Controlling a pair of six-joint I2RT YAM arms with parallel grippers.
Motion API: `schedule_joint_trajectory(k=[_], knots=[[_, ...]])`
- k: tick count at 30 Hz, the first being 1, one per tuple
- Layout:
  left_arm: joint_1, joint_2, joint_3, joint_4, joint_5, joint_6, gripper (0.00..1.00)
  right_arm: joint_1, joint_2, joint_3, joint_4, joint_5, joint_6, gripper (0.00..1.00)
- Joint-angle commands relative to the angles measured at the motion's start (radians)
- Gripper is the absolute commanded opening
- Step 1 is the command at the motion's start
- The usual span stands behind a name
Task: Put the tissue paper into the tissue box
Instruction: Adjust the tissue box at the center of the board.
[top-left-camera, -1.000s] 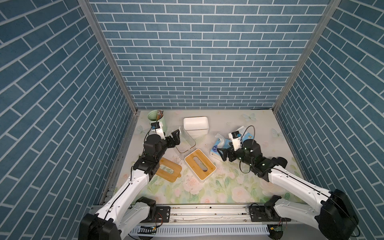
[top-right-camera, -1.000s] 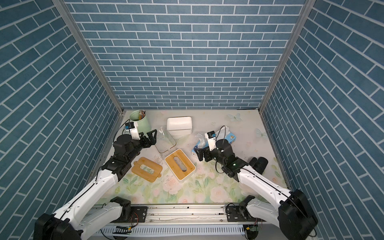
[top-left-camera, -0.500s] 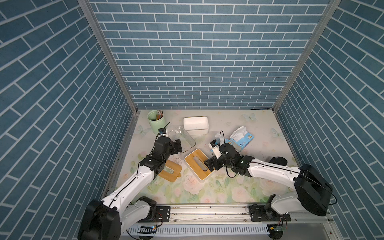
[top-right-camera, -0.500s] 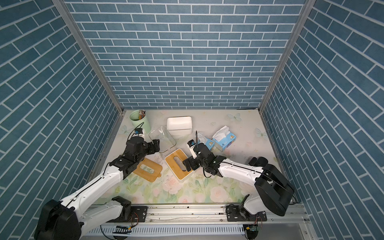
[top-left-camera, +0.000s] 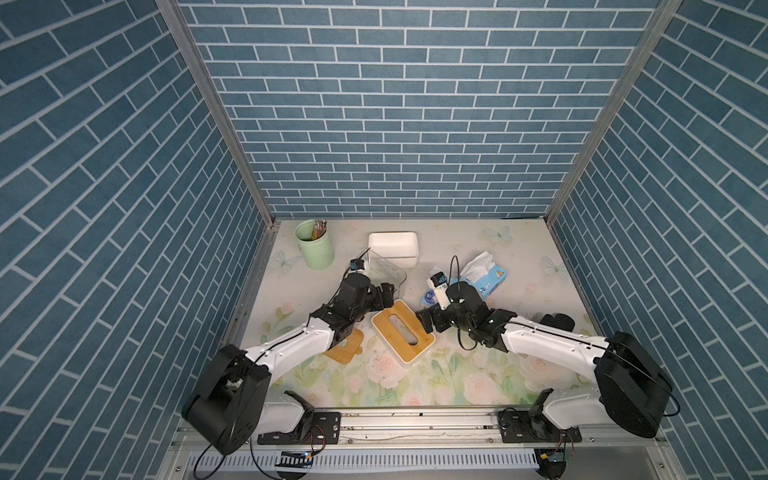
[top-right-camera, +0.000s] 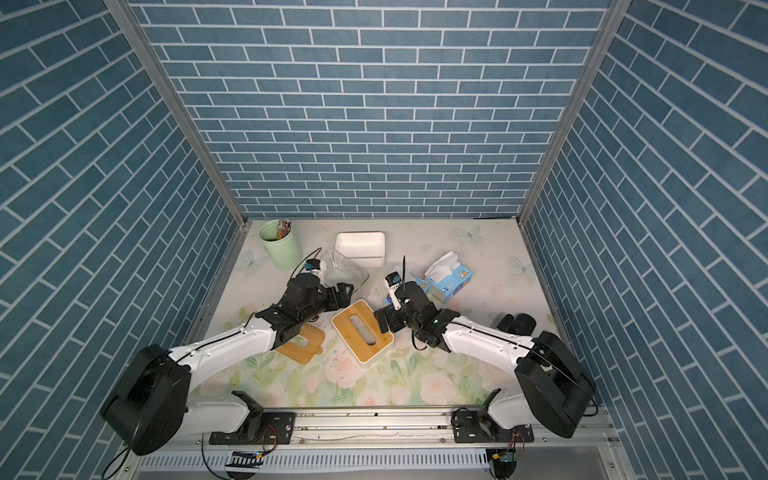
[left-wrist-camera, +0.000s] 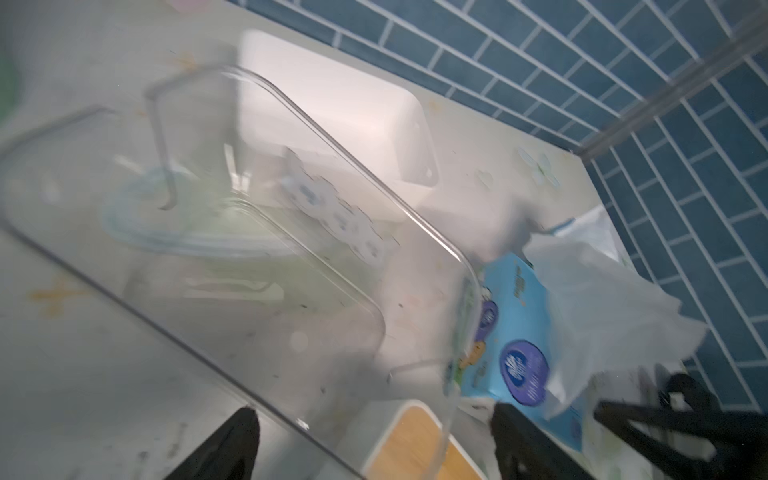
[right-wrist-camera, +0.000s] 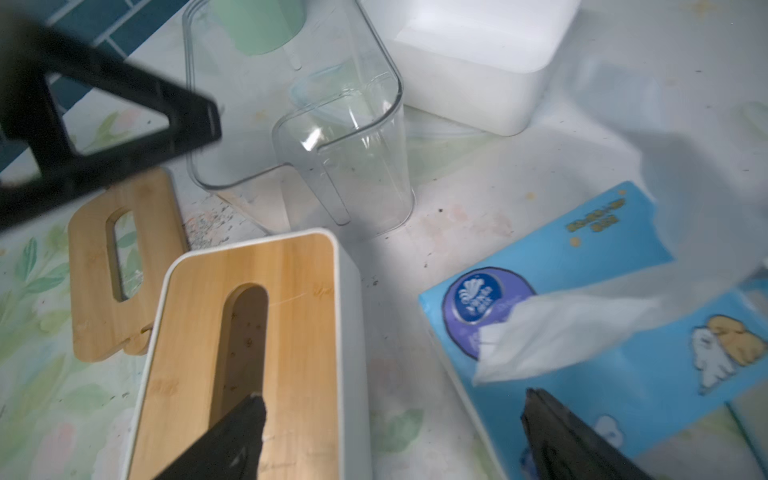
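The tissue box (top-left-camera: 392, 318) is white with a slotted bamboo lid and sits mid-table in both top views. The tissue paper (top-left-camera: 484, 274) is a blue pack with white sheets sticking out, lying behind and to the right of the box. My right gripper (top-left-camera: 424, 323) is open at the box's right end. In the right wrist view one finger hangs over the tissue box (right-wrist-camera: 291, 332) lid and the other over the tissue paper (right-wrist-camera: 582, 299). My left gripper (top-left-camera: 384, 297) is open just behind the box, empty, by the clear container (left-wrist-camera: 249, 249).
A loose bamboo lid (top-left-camera: 345, 353) lies left of the box under the left arm. The clear container (top-left-camera: 386, 270), a second white box (top-left-camera: 392, 249) and a green cup of pencils (top-left-camera: 313, 245) stand at the back. Brick walls close three sides.
The right gripper has left the tissue pack and swung left to the box's right end. The left arm has dropped and moved in toward the box's back corner.
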Motion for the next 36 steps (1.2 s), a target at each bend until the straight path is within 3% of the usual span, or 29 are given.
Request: schedule_joint_trajectory(k=[1,3,5,7,12,15,18,21,27,32,36], knots=[[-0.064,0.023,0.082,0.035,0.056,0.013,0.92,-0.078,-0.069,-0.043,0.037,0.018,0.059,1.00],[-0.064,-0.013,0.096,-0.021,0.001,0.057,0.92,-0.107,-0.105,-0.066,0.055,0.018,0.084,1.00],[-0.052,-0.082,0.094,-0.084,-0.139,0.130,0.94,-0.106,-0.125,-0.072,0.079,0.015,0.091,1.00],[0.006,-0.126,0.093,-0.122,-0.204,0.171,0.95,-0.103,-0.113,-0.062,0.105,-0.025,0.106,0.99],[0.242,-0.090,0.120,-0.101,-0.103,0.183,0.95,-0.026,-0.026,-0.006,0.218,-0.122,0.102,0.98],[0.333,0.005,0.168,-0.064,-0.042,0.196,0.96,-0.013,0.063,0.063,0.274,-0.193,0.149,0.98],[0.413,0.141,0.258,-0.057,0.097,0.207,0.96,-0.009,0.153,0.131,0.331,-0.207,0.204,1.00],[0.423,0.259,0.363,-0.111,0.169,0.230,0.95,-0.014,0.242,0.205,0.318,-0.153,0.252,1.00],[0.395,0.320,0.367,-0.097,0.263,0.225,0.95,-0.034,0.351,0.296,0.271,-0.160,0.285,1.00],[0.333,0.282,0.293,-0.062,0.275,0.200,0.95,-0.084,0.354,0.284,0.274,-0.308,0.257,0.99],[0.268,0.247,0.248,-0.045,0.272,0.178,0.95,-0.100,0.315,0.285,0.164,-0.302,0.148,0.99]])
